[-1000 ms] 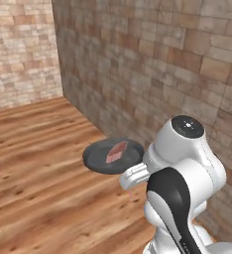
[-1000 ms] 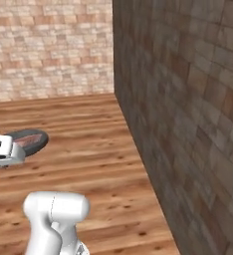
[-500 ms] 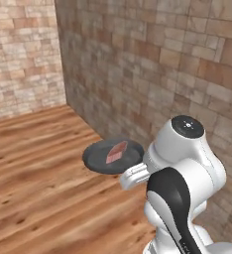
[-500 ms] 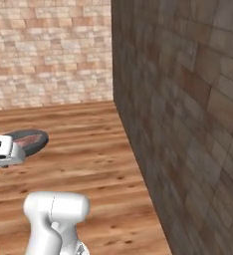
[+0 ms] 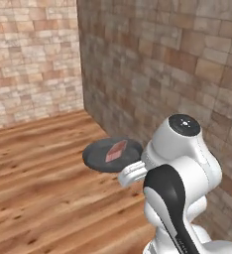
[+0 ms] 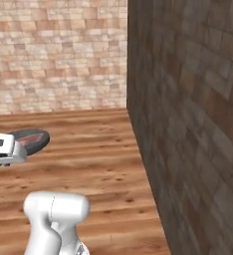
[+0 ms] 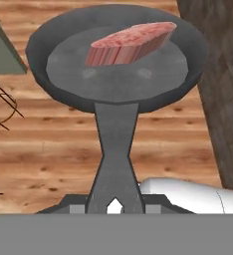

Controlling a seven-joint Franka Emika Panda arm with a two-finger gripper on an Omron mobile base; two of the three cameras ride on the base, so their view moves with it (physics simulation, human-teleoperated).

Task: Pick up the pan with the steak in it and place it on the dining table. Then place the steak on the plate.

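Pan [image 7: 118, 64], round shallow dark grey w/ short dark handle, is off any surface, carried level over a warm brown wood-plank floor [image 5: 33, 198]. Gripper [image 7: 114, 205] is clamped tight on the handle's end at 6 o'clock in the hand view; the pan bowl lies toward 12. Steak [image 7: 131, 42], small flat reddish-pink slab w/ paler streaks, sits inside the pan toward 12–1, clear of the rim. Brick wall [image 6: 188, 124] stands close at 3 o'clock. Step in hand, as I judge: transport leg, pan lifted, en route to the dining table. Next move calls for keeping the pan level so the steak doesn't slide, clearing the wall, then finding the table and lowering flat before release.
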